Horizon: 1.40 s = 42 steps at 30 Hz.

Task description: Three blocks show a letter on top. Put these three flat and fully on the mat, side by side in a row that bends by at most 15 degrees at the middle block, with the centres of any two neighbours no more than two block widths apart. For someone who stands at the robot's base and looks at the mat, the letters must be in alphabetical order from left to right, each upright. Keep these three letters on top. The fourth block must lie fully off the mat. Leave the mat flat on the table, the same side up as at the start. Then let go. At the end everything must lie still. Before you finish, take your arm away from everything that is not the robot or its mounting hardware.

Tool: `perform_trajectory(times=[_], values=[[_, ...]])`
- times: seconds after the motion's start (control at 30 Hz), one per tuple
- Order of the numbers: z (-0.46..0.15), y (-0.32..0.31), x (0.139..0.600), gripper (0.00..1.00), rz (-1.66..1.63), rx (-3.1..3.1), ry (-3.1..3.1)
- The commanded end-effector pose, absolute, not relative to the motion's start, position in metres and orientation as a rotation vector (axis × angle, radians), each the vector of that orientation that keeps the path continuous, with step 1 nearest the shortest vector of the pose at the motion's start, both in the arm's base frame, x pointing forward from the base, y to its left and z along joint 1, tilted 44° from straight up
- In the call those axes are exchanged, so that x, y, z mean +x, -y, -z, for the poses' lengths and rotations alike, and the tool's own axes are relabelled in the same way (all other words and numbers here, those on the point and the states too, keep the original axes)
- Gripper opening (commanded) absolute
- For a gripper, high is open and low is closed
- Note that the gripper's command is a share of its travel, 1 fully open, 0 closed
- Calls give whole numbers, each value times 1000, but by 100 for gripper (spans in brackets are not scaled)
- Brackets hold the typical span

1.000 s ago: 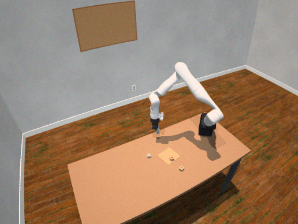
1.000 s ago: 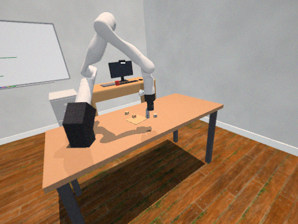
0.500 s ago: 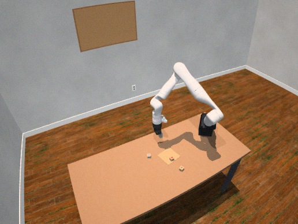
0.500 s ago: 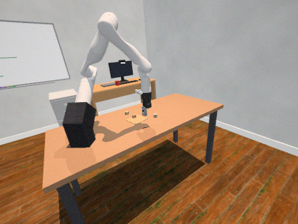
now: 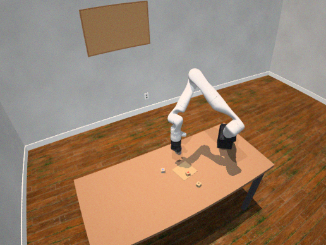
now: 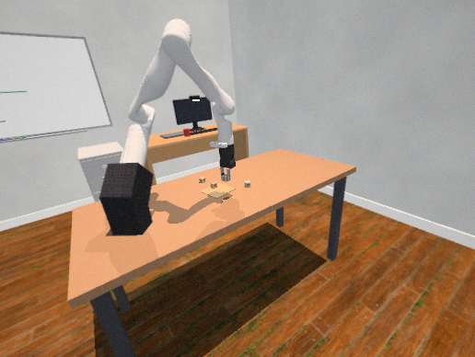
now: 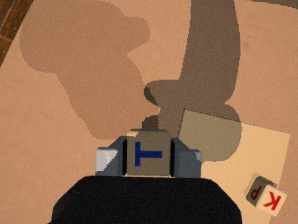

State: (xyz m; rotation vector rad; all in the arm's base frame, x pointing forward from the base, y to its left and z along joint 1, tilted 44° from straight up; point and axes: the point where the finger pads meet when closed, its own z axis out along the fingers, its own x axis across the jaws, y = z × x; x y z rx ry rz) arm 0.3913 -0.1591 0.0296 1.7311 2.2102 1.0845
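My gripper [image 5: 176,153] [image 6: 225,178] [image 7: 148,150] is shut on a tan block with a blue T [image 7: 150,152] on top and holds it above the table, just beyond a corner of the tan mat [image 5: 180,173] [image 6: 222,193] [image 7: 226,156]. A block with a red K [image 5: 187,173] [image 6: 214,185] [image 7: 265,196] lies on the mat. A block with a blue mark [image 5: 163,170] [image 6: 247,184] lies off the mat on one side. Another tan block [image 5: 198,184] [image 6: 202,179] lies off the mat on the other side; its top is too small to read.
The arm's black base box [image 5: 225,139] [image 6: 126,199] stands at one end of the table. The table's back edge and the wooden floor are close behind my gripper. A desk with a monitor [image 6: 192,110] stands beyond the table.
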Motion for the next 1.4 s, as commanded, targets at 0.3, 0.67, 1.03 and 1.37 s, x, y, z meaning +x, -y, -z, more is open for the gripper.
perform_trajectory(times=[0.3,0.67,1.03,1.37], values=[[-56,121,391,57,-953,1102,-2435],[-78,91,392,57,-836,607,-2492],[-91,70,388,57,-739,276,-2492],[-93,68,387,57,-727,232,-2489]])
